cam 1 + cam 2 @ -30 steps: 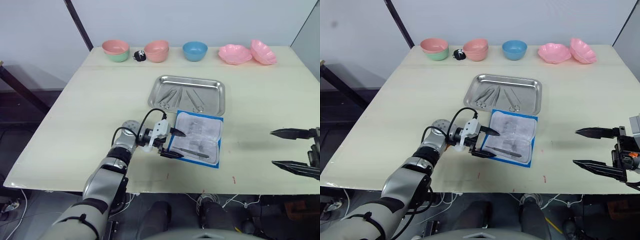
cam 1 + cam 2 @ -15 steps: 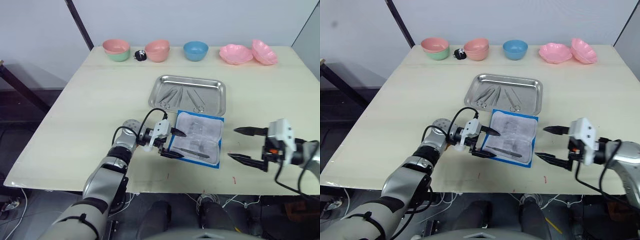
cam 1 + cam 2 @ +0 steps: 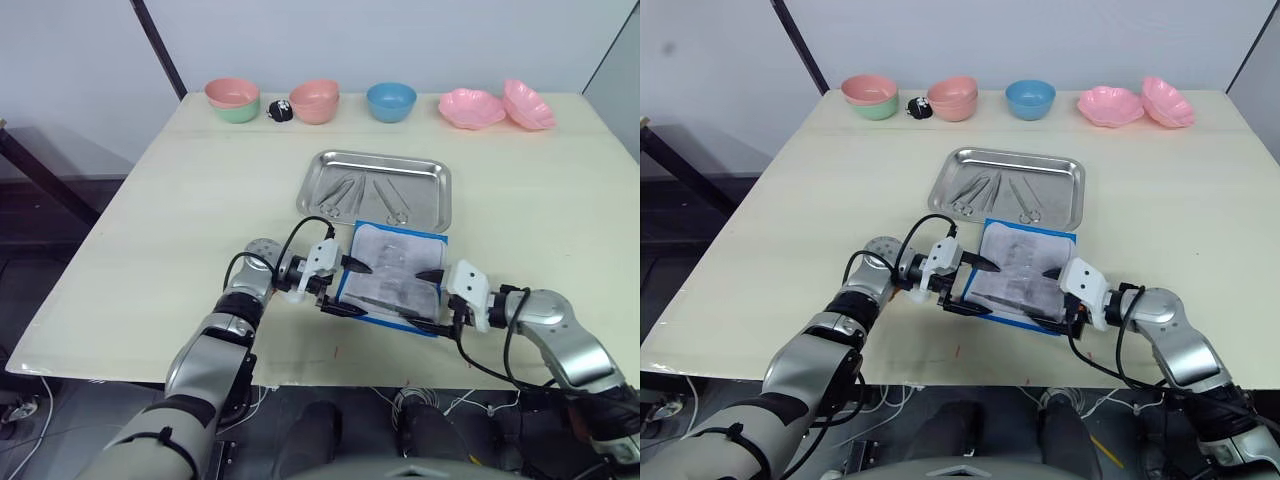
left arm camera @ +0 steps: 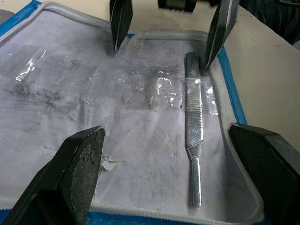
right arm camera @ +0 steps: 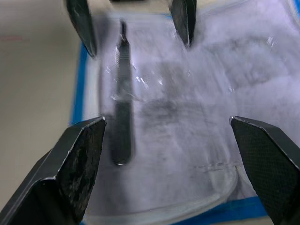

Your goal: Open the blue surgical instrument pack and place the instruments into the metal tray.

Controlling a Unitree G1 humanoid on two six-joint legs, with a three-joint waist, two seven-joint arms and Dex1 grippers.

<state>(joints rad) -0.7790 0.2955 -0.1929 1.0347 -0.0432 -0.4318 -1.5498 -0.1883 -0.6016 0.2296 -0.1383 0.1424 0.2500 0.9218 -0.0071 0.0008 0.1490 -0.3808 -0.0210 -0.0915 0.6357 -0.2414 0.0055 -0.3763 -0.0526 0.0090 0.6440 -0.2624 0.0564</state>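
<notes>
Pack lies unfolded flat on the tabletop, whitish inner face up, blue border showing, far edge just beside the near rim of the metal tray. Several thin silver tools already lie in the tray. One slim silver tool is left on the pack, near its front edge, held under a clear strip.

Left pincer sits at the pack's left edge, fingers apart, gripping nothing; one tip is over the inner face, the other at the front left corner. Right pincer sits at the pack's right edge, fingers also apart and empty, facing the left one across the pack. In the right wrist view the last tool lies between its two fingers but ahead of them, not yet reached.

Step in hand, as I judge: picking the last tool off the open pack. Opening looks done.

Next move calls for: right pincer to go forward and low so the fingers straddle the tool's handle, close on it, pull it free of the strip, then carry it to the tray. Left pincer probably needs to pin the pack so it doesn't lift with the tool.

Bowls line the far edge, not involved.
</notes>
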